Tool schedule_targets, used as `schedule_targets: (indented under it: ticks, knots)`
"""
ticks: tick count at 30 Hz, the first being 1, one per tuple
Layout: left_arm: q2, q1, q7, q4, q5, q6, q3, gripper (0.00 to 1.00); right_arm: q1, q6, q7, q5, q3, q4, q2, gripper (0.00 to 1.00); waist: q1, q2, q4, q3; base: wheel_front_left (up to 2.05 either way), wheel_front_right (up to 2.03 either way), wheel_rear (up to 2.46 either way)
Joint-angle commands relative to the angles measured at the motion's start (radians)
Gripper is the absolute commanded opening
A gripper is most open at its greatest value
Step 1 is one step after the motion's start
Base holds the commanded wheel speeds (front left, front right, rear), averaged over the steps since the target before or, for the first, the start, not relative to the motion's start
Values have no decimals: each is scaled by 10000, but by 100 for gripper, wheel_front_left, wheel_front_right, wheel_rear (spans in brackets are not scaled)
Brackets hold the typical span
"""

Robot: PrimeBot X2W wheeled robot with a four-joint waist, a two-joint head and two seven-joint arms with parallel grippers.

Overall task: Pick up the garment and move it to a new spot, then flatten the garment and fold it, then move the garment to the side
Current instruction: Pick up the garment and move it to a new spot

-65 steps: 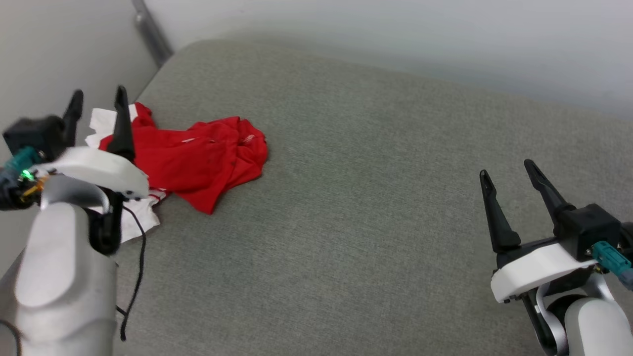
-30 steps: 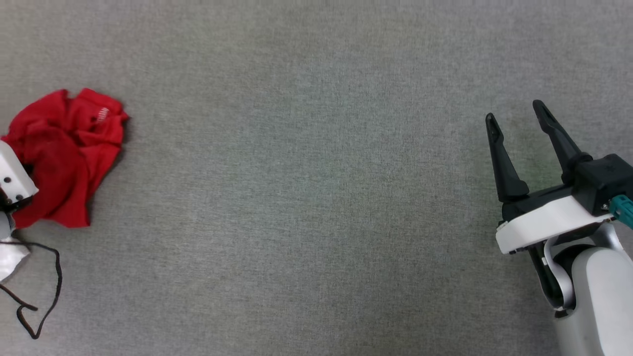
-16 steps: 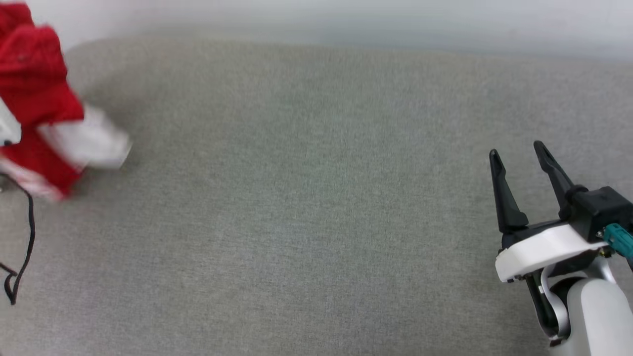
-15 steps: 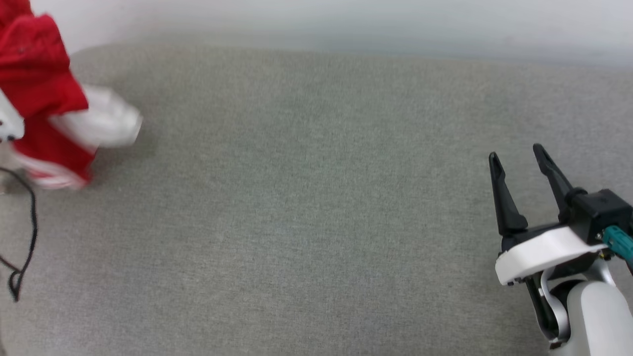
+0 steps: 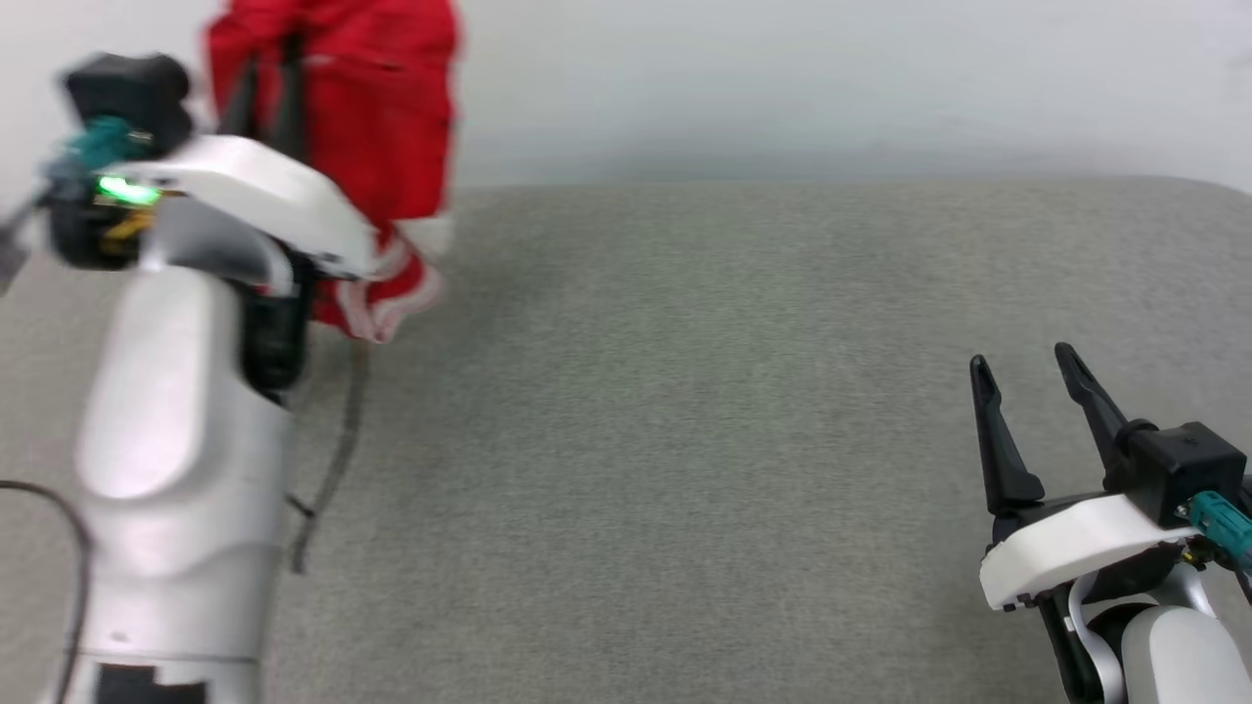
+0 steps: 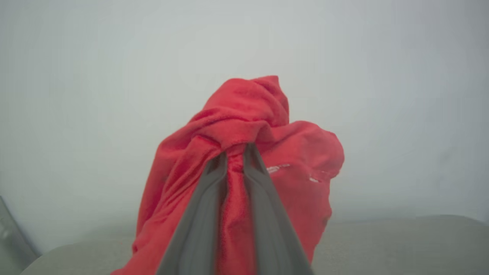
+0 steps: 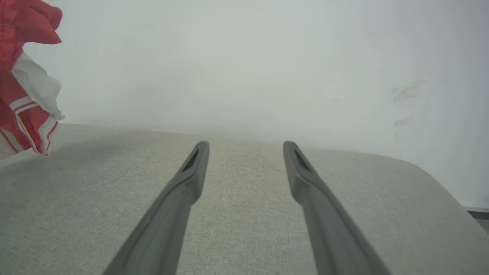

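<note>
The garment (image 5: 377, 117), a red jersey with white sleeve cloth and striped trim, hangs bunched in the air above the far left of the grey cushion. My left gripper (image 5: 269, 83) is shut on a fold of it, and in the left wrist view the garment (image 6: 244, 126) drapes over both closed fingers (image 6: 208, 214). Its lower hem (image 7: 32, 122) with red-and-white stripes dangles just above the cushion in the right wrist view. My right gripper (image 5: 1022, 367) stands open and holds nothing near the right front of the cushion, far from the garment.
The grey fabric cushion (image 5: 685, 411) stretches wide between the two arms. A pale wall (image 5: 831, 78) rises behind it. A dark cable (image 5: 328, 479) hangs from my left forearm. The cushion's rounded right edge (image 7: 428, 175) is near my right gripper.
My left gripper has lifted the garment off the cushion and carried it rightward and up. The head camera has shifted too. The right gripper has stayed open but moved and turned.
</note>
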Motion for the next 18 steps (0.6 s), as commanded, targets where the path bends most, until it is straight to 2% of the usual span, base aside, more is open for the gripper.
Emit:
schedule_targets:
  ticks: [1, 3, 8, 14, 18]
  knots:
    - [-326, 173, -166, -146, 32, -77, -262, 0, 88, -7, 32, 14, -16, -54, 47, 100, 1, 0, -399, -46, 0, 0, 0]
    - [-879, 433, -296, -280, -58, -205, -683, 0, 104, -7, 56, 60, -2, -87, 63, 100, 1, 0, -670, 1, 0, 0, 0]
    - [-1663, 1218, -548, -478, -274, -443, -1874, 0, 152, -7, 66, 85, 51, -143, 86, 100, 1, 0, -1196, 256, 0, 0, 0]
    - [-1882, 2977, -504, -388, -583, -472, -3218, 0, 117, -5, -49, 208, 152, 17, 97, 100, 1, 0, -1459, 569, 0, 0, 0]
    - [-1902, 4254, -373, -56, -639, -261, -3692, 0, 48, -7, -152, 378, 265, 203, 95, 100, 1, 0, -1470, 654, 0, 0, 0]
